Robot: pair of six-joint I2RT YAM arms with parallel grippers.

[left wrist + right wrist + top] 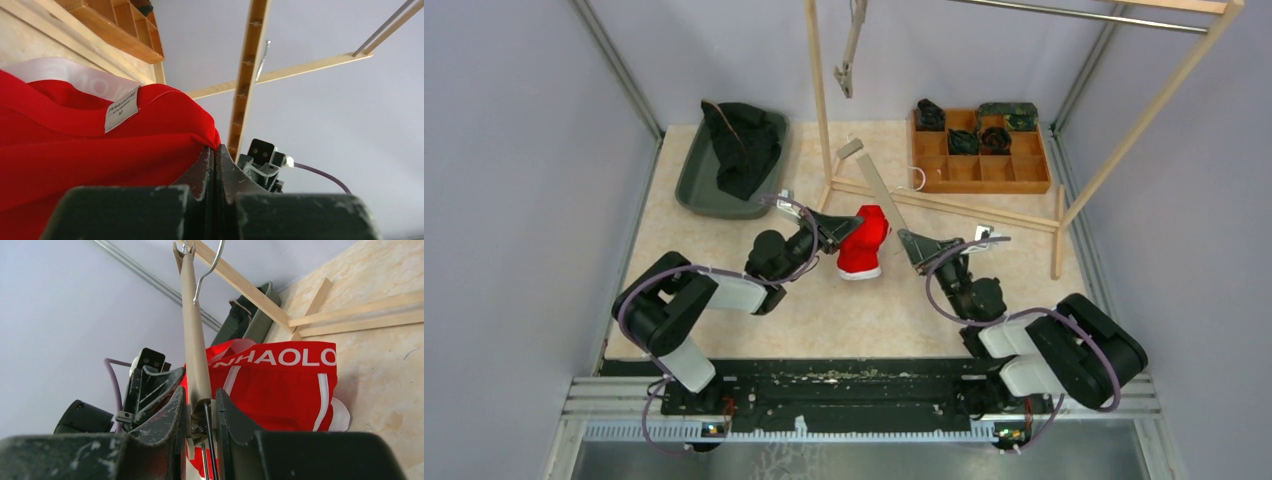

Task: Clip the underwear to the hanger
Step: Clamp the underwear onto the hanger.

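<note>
Red underwear [862, 243] with white letters on its waistband is held up off the table in the middle. My left gripper [844, 226] is shut on its left edge; in the left wrist view the red cloth [100, 150] is pinched between the closed fingers [205, 170]. My right gripper [911, 243] is shut on the clip end of a beige hanger [879, 185], which slants up to the far left. In the right wrist view the hanger [194, 340] and its clip spring sit between my fingers [227, 415], with the underwear [280, 385] just behind.
A wooden rack frame [944, 205] stands behind the underwear, its base bars on the table. A second hanger [851, 55] hangs at the top. A dark green tray [714, 170] with dark clothes is far left. A wooden compartment box [979, 150] with folded items is far right.
</note>
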